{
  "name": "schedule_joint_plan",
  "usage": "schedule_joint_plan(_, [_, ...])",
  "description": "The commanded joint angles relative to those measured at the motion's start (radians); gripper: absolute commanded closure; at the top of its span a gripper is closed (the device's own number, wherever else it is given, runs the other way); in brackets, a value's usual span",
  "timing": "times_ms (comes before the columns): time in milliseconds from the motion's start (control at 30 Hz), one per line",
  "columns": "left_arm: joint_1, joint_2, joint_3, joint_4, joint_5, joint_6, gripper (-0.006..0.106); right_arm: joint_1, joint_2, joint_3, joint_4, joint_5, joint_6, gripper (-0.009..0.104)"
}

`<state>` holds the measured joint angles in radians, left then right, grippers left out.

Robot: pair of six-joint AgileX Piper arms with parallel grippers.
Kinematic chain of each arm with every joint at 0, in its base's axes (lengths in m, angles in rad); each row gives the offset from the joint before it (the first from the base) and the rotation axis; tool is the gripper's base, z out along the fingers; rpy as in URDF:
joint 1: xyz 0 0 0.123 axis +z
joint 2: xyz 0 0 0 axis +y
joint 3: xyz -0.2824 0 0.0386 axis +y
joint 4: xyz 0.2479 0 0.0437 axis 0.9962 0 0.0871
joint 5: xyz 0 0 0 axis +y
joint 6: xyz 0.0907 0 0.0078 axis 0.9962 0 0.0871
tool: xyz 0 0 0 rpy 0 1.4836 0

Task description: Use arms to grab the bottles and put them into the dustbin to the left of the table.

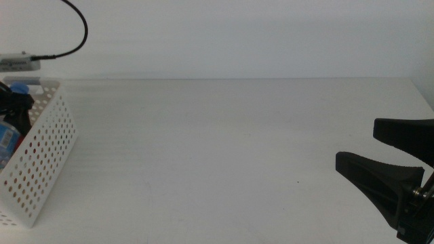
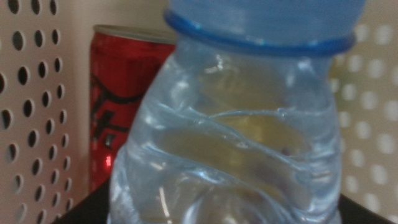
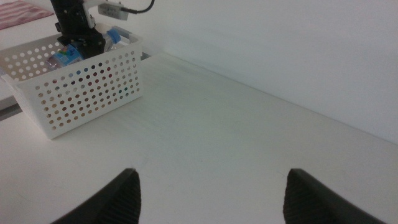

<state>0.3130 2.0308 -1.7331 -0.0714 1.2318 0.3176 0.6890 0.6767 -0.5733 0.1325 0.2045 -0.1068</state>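
Filling my left wrist feed at closest range is the clear water bottle point(image 2: 227, 143), blue cap uppermost, sitting between the dark jaws of the left hand point(image 1: 17, 108); I am reading that hand as pinching the bottle, though only the jaw tips are showing at the frame's lower corners. Just behind the bottle a red can point(image 2: 121, 106) is standing upright against the perforated wall of the dustbin point(image 1: 41, 163). I am seeing the left hand lowered inside that white dustbin, which is sitting at the left edge of the worktop point(image 1: 224, 149). From the right wrist feed the same dustbin point(image 3: 87, 87) is showing the black arm reaching down into it with blue items beside it. The right hand point(image 1: 400, 169) is waiting at the right edge of the worktop, its two jaws spread wide apart and holding nothing. I cannot make out the tea bottle in any feed.
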Motion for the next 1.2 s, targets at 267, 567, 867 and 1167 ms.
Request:
schedule_joint_plan(267, [-0.001,-0.057,-0.039,0.013,0.047,0.058,0.016,-0.007,-0.005,-0.023,-0.005,-0.08,-0.01,0.035])
schedule_joint_plan(567, [-0.071,-0.139,-0.071,0.123,0.084,-0.066,0.01,-0.007,-0.005,-0.023,-0.005,-0.08,-0.01,0.035])
schedule_joint_plan(867, [-0.211,-0.381,0.012,0.046,0.013,-0.171,0.01,-0.007,-0.005,-0.023,-0.005,-0.08,-0.01,0.035])
schedule_joint_plan(1167, [-0.438,-0.681,0.167,0.021,-0.18,-0.196,0.01,-0.007,-0.005,-0.023,-0.005,-0.08,-0.01,0.035])
